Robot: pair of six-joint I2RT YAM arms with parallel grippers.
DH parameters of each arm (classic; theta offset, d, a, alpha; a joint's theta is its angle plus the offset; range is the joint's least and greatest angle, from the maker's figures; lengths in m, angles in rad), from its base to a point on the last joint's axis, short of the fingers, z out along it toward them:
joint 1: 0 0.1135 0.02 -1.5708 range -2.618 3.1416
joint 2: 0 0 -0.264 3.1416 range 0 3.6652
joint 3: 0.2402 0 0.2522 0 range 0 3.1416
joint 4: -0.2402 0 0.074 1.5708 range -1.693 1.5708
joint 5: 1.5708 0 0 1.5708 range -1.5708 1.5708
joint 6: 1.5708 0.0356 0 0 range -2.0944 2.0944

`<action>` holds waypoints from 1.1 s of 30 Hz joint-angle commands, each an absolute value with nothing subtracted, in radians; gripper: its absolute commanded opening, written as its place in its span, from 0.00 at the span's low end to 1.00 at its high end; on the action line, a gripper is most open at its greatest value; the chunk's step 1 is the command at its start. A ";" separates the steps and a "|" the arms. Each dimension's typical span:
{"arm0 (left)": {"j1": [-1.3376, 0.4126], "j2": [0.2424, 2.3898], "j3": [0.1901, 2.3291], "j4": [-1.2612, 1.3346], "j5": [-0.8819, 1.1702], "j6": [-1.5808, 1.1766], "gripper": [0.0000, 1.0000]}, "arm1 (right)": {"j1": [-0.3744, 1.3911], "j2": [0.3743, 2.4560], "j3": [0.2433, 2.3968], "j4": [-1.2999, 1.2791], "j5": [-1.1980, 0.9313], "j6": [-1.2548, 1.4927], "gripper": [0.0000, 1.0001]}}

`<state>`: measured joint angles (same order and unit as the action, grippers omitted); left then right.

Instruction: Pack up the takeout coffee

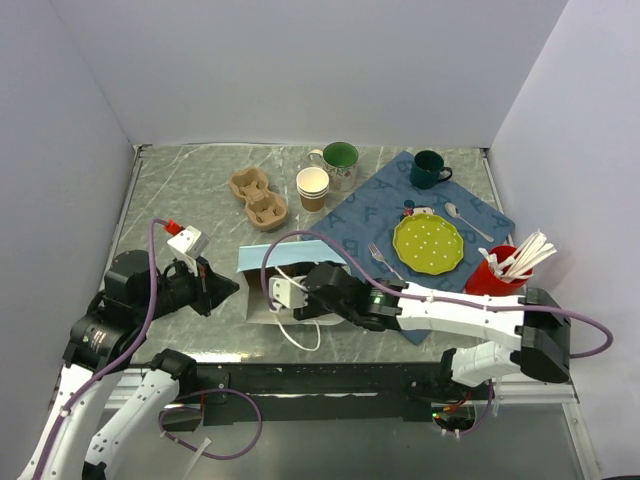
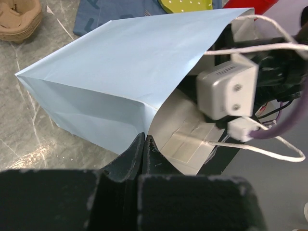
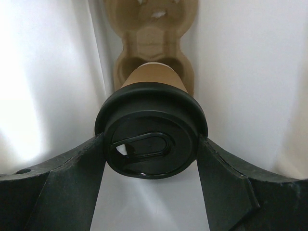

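Observation:
A light blue paper bag (image 1: 262, 262) (image 2: 120, 82) lies on its side near the table's front, its mouth facing the arms. My left gripper (image 2: 144, 139) (image 1: 222, 288) is shut on the edge of the bag's mouth. My right arm (image 1: 440, 310) reaches into the bag. In the right wrist view the takeout coffee (image 3: 151, 79), a brown paper cup with a black lid (image 3: 149, 130), is held above the near pocket of a pulp carrier (image 3: 154, 43) between the bag's white walls. My right gripper (image 3: 151, 144) holds the lid, one finger against each side.
At the back are a second pulp carrier (image 1: 258, 198), a stack of lidless paper cups (image 1: 312, 187) and two green mugs (image 1: 340, 163) (image 1: 428, 168). A blue cloth (image 1: 380, 210) holds a green plate (image 1: 428, 243) and cutlery. A red cup of utensils (image 1: 497, 272) stands right.

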<state>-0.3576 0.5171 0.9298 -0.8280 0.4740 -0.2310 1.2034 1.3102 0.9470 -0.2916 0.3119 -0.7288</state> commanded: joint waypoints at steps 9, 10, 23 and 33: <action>-0.357 0.497 0.910 -0.730 0.535 -0.302 0.01 | 1.178 1.388 1.008 -0.215 0.371 -0.776 0.40; -0.357 0.495 0.908 -0.732 0.538 -0.304 0.01 | 1.177 1.391 1.008 -0.210 0.371 -0.785 0.40; -0.357 0.505 0.885 -0.729 0.554 -0.376 0.01 | 1.157 1.422 1.015 -0.123 0.321 -0.818 0.40; -0.357 0.508 0.871 -0.749 0.545 -0.403 0.01 | 1.154 1.456 1.031 -0.067 0.337 -0.848 0.40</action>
